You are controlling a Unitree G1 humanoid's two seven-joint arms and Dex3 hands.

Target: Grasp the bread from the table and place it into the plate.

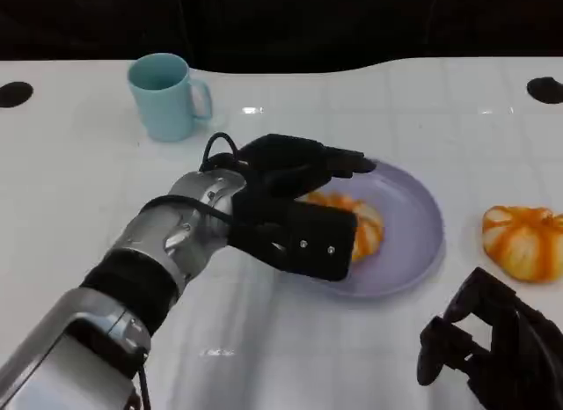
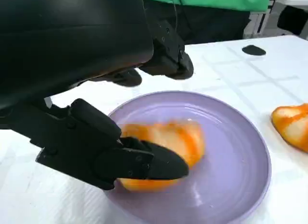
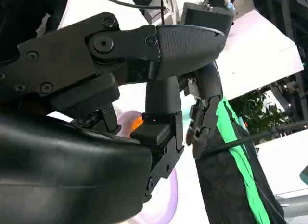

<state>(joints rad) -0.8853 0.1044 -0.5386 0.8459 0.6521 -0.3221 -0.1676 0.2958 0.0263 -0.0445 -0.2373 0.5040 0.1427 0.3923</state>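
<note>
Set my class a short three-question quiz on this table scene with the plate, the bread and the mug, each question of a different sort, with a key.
1. True or false: the bread under the left hand lies on the purple plate.
2. Where is the second bread? A) in the mug B) on the table beside the plate C) on the plate
3. Fill in: the blue ____ stands upright at the table's far side.

Key: 1 true; 2 B; 3 mug. The right hand holds nothing.

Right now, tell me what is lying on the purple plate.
One orange-and-white bread lies on the purple plate. The left hand is over it, its fingers hiding part of the bread, so contact cannot be judged.
</note>
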